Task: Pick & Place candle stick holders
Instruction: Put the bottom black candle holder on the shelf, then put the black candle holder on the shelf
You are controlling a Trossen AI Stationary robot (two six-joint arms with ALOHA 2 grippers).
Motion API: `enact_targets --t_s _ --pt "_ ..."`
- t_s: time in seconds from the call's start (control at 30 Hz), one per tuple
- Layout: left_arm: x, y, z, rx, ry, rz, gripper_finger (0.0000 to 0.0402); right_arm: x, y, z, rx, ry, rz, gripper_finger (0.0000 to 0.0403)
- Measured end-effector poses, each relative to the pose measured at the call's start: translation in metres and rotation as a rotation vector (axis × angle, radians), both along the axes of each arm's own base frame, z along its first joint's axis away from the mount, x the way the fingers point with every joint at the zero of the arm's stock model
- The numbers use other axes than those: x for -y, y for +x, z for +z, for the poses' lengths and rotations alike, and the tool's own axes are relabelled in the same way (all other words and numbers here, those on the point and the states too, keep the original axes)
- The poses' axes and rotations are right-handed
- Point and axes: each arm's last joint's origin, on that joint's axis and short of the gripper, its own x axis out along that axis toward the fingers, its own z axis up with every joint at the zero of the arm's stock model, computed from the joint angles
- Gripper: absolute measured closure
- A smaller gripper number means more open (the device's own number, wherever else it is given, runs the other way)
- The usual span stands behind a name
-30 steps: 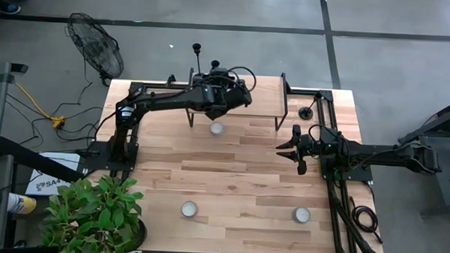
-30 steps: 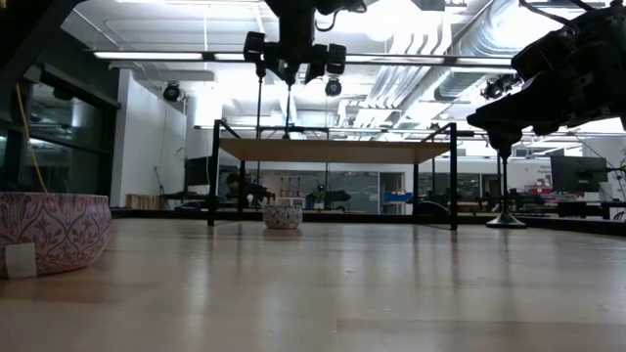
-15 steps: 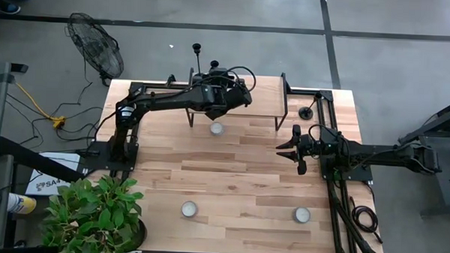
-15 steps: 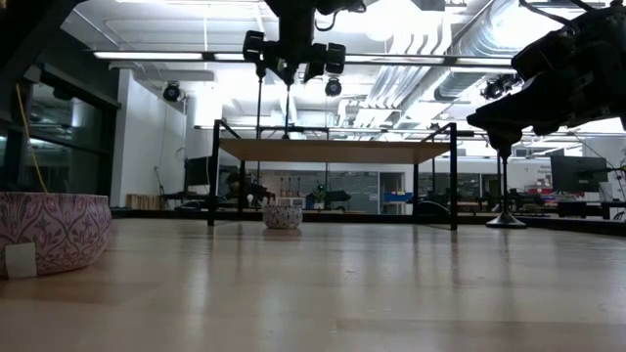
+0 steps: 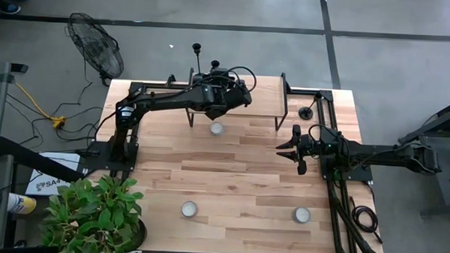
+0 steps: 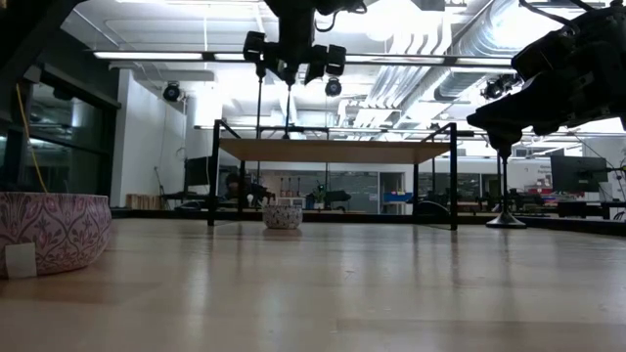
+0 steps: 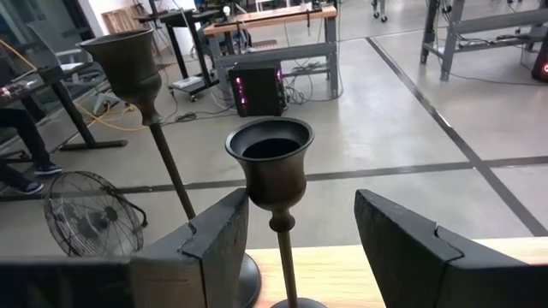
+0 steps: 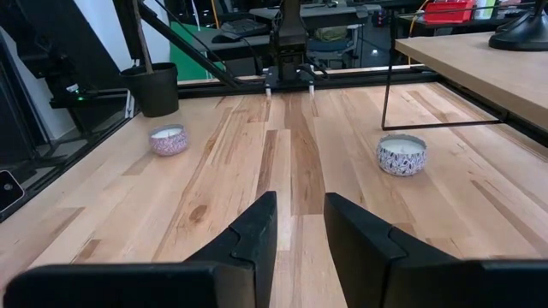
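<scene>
Two black candle stick holders stand on the raised wooden shelf (image 5: 263, 98) at the table's far side. The left wrist view shows a taller one (image 7: 128, 60) and a shorter one (image 7: 272, 167). My left gripper (image 7: 300, 248) is open above the shelf (image 5: 215, 81). Its fingers stand on either side of the shorter holder's stem, just under the cup, with no touch showing. The third holder (image 5: 306, 112) (image 6: 506, 186) stands on its round base on the table, right of the shelf. My right gripper (image 5: 290, 150) hangs open and empty above the table's right half (image 8: 300, 222).
Small candle tins sit under the shelf's front (image 5: 216, 128) and near the front edge at left (image 5: 189, 209) and right (image 5: 302, 214). A potted plant (image 5: 94, 212) stands at the near left corner. The shelf's thin black legs (image 6: 453, 176) stand on the table.
</scene>
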Motion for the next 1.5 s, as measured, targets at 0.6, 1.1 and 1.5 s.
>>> enact_targets --t_s 0.6,1.1,1.5 --pt "0.001 -0.002 -0.001 -0.029 -0.003 0.002 0.0074 0.000 0.000 0.000 0.000 0.000 0.000 0.0307" --pt "0.027 -0.014 0.020 -0.027 -0.008 -0.060 0.0066 0.000 0.000 0.000 -0.001 0.000 0.000 0.0307" --pt "0.084 -0.036 0.036 -0.130 -0.030 -0.193 0.0066 0.000 0.000 0.000 -0.001 0.000 0.000 0.0307"
